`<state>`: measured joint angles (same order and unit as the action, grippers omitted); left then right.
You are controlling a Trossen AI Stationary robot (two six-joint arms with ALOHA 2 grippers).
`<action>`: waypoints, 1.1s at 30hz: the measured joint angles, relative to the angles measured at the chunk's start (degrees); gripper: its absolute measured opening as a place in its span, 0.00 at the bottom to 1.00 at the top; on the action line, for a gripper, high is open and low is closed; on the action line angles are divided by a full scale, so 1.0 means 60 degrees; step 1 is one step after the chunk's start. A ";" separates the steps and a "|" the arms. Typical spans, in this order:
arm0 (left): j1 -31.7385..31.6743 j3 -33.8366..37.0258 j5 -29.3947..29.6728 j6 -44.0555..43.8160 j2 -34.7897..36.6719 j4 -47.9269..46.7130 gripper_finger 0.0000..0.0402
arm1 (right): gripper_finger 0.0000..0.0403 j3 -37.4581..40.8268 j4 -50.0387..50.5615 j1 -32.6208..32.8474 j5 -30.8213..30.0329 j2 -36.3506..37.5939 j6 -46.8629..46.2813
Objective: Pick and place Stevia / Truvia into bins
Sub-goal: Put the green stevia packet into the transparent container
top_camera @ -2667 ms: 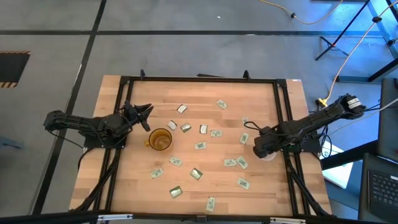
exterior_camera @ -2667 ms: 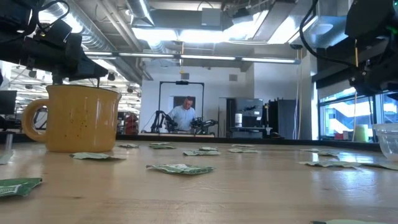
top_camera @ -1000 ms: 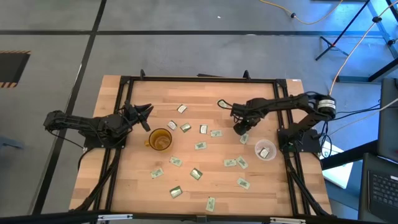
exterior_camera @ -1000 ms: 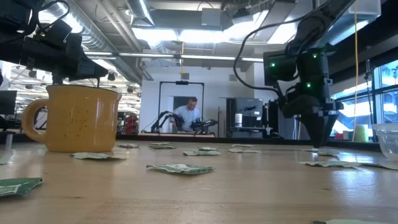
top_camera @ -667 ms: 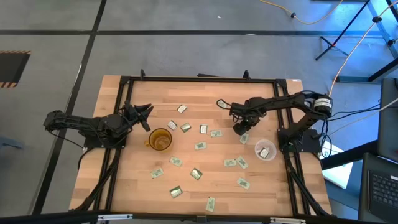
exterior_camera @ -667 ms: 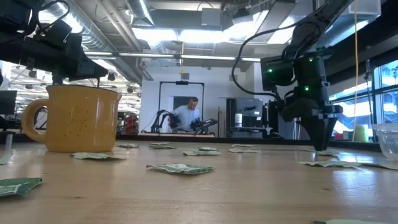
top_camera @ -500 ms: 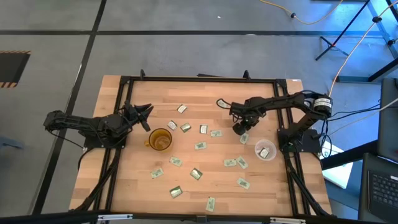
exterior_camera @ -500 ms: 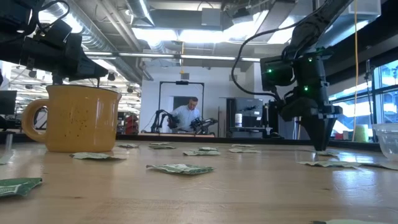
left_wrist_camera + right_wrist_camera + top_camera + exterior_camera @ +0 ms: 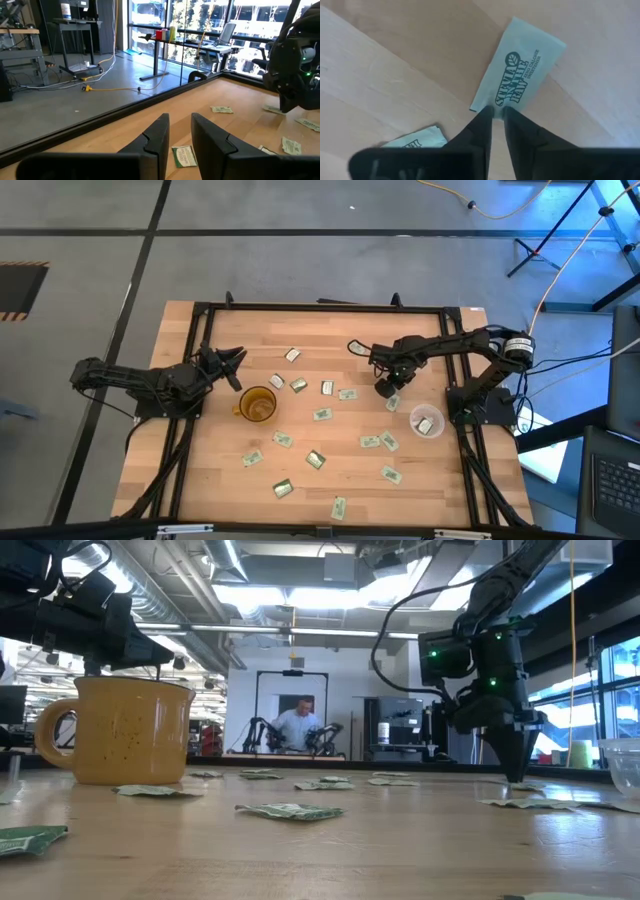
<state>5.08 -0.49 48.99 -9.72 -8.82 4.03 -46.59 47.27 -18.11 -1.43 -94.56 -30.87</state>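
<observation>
Right claw (image 9: pixel 383 388) lowered, tips on the surface (image 9: pixel 210 480), at the near edge of a Stevia sachet (image 9: pixel 518 77); its fingers (image 9: pixel 481 125) stand almost together with a slim gap, and whether they pinch the sachet edge cannot be told. Left claw (image 9: pixel 236 361) hovers behind the amber mug (image 9: pixel 257 405), fingers narrowly parted, holding nothing. Remaining sachets (image 9: pixel 316 460) lie scattered across the surface. The clear cup (image 9: pixel 427 421), just beside the right arm's base, contains one sachet.
</observation>
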 joint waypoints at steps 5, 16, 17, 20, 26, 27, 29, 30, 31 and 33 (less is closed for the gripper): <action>0.0000 0.0000 0.0000 0.0000 0.0000 0.0000 0.19 | 0.11 0.0000 0.0000 0.0000 0.0004 0.0000 0.0170; 0.0000 0.0000 0.0000 0.0000 -0.0003 0.0000 0.19 | 0.01 -0.0038 0.0082 0.0000 -0.0109 -0.0011 0.0274; 0.0000 0.0000 0.0000 0.0002 -0.0002 0.0000 0.19 | 0.01 -0.0074 0.0141 0.0000 -0.0106 -0.0018 0.0311; 0.0000 0.0000 0.0001 0.0004 0.0000 0.0001 0.19 | 0.00 -0.0368 0.0479 0.0125 -0.0148 -0.0060 0.0382; 0.0000 0.0003 0.0000 0.0004 -0.0002 0.0000 0.19 | 0.00 -0.1110 0.1074 0.0454 -0.0315 -0.0066 0.0475; 0.0000 0.0003 0.0001 0.0001 0.0000 0.0000 0.19 | 0.00 -0.1186 0.1215 0.0501 -0.0325 -0.0066 0.0481; 0.0000 0.0000 0.0000 0.0003 0.0000 0.0000 0.19 | 0.00 -0.1405 0.1587 0.0615 -0.0331 -0.0066 0.0495; 0.0000 0.0003 0.0004 0.0004 -0.0002 0.0000 0.19 | 0.00 -0.1565 0.1857 0.0686 -0.0333 -0.0062 0.0493; 0.0000 0.0001 0.0000 0.0004 -0.0001 0.0000 0.19 | 0.00 -0.1718 0.2123 0.0769 -0.0354 -0.0062 0.0475; 0.0000 0.0003 0.0000 0.0004 0.0000 0.0000 0.19 | 0.00 -0.2036 0.2798 0.1029 -0.0356 -0.0054 0.0440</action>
<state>5.08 -0.47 48.99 -9.69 -8.82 4.03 -58.80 64.05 -11.94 -3.57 -94.89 -28.23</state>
